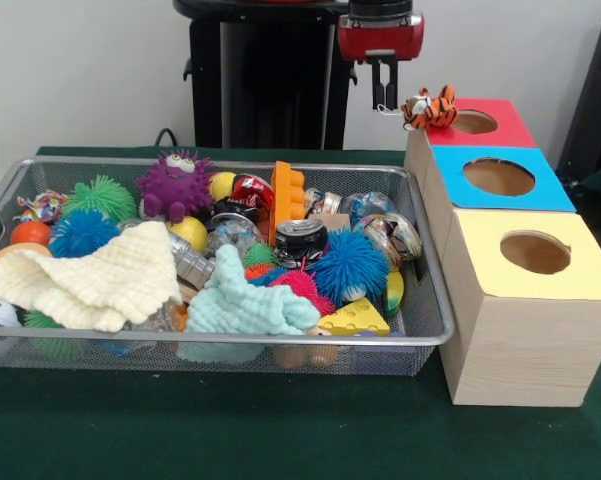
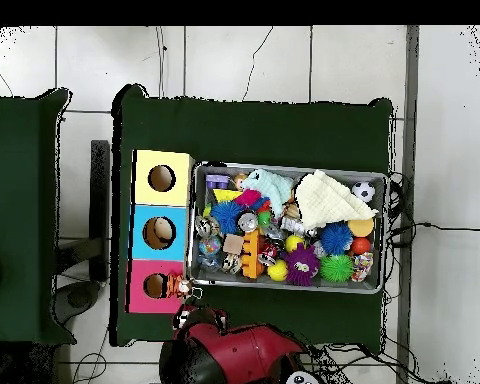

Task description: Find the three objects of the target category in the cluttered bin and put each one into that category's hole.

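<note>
The tiger toy (image 1: 429, 108) sat on the near-left edge of the red box (image 1: 500, 127), just beside its hole (image 1: 473, 122) and not yet through it. Nearer, the yellow box (image 1: 590, 270) and blue box (image 1: 555, 185) stood in line beside the mesh bin (image 1: 435, 335) on the green worktop (image 1: 280, 430). Behind, the pincer (image 1: 383, 103) hung just left of the toy; whether its fingers were parted or holding anything, I could not tell. Doing this well probably meant carrying or nudging the toy squarely over the hole.
</note>
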Controlling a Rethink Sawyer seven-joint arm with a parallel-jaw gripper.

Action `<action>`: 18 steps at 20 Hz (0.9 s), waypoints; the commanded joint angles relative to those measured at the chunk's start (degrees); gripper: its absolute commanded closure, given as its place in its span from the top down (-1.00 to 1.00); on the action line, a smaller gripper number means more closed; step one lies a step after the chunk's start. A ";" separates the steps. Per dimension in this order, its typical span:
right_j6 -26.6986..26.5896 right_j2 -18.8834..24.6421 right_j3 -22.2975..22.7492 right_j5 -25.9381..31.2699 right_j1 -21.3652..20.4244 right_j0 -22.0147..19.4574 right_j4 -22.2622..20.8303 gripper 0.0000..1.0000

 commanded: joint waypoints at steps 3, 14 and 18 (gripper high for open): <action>-2.35 7.67 -6.82 8.22 -0.95 -2.38 -0.42 -1.00; -5.31 12.28 -10.32 16.45 -1.68 -3.72 1.05 -1.00; -5.89 14.13 -11.30 17.77 -1.26 -5.07 0.23 -1.00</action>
